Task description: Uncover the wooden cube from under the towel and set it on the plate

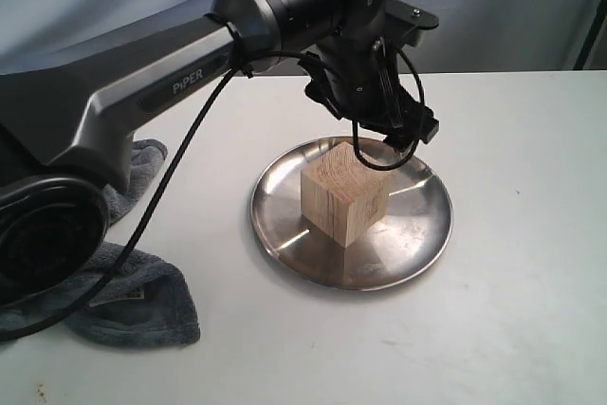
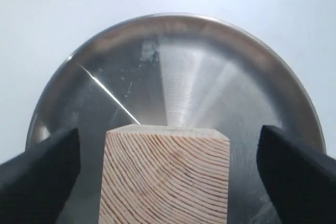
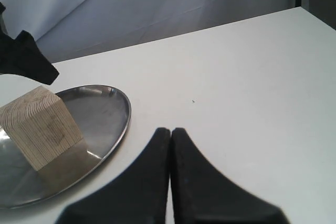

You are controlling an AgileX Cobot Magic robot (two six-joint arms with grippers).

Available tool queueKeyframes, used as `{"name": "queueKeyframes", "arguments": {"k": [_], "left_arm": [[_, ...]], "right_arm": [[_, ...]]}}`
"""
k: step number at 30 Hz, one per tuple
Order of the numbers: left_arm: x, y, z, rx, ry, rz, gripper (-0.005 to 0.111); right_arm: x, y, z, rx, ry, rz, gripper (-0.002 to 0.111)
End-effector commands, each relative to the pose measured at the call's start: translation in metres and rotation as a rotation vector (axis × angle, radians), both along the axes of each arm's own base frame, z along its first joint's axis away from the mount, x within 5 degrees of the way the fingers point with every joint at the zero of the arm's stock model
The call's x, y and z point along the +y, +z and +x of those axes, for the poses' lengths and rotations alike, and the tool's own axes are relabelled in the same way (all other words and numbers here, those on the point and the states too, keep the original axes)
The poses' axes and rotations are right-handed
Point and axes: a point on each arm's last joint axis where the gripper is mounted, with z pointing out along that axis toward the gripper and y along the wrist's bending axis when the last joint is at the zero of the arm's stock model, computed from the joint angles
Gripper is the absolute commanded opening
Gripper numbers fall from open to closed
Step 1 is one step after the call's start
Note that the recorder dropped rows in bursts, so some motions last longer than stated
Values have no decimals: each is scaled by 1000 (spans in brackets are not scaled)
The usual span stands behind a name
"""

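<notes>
Towel (image 1: pixel 142 305) is closest, bunched at the table's front left, well apart from the plate (image 1: pixel 417 234). Wooden cube (image 1: pixel 343 198) sits on the plate, roughly centred. Left gripper (image 2: pixel 168 150) hangs over it, jaws spread wide with a gap on each side, so not gripping. Right gripper (image 3: pixel 170 142) is pinched closed on nothing, well off to the plate's right.

Looking down on the wooden cube (image 2: pixel 167 179), end grain up, sitting on the shiny plate (image 2: pixel 202 72). Straddled by the left gripper (image 2: pixel 168 142), black jaws spread wide, a clear gap each side, touching nothing. Bright streaks and a few scuffs across the plate's bare metal. Plain white table (image 2: pixel 47 19) all around.
</notes>
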Motion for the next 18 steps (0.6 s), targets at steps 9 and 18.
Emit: {"name": "queueKeyframes", "arguments": {"k": [9,18], "left_arm": [[0,20,-1,-57,-4,-39,14],[12,19,8,-54,74,-19,0]], "right_arm": [[-1,-1,0,-2,-4,-14,0],[-1,-1,0,-2,-4,-14,0]]}}
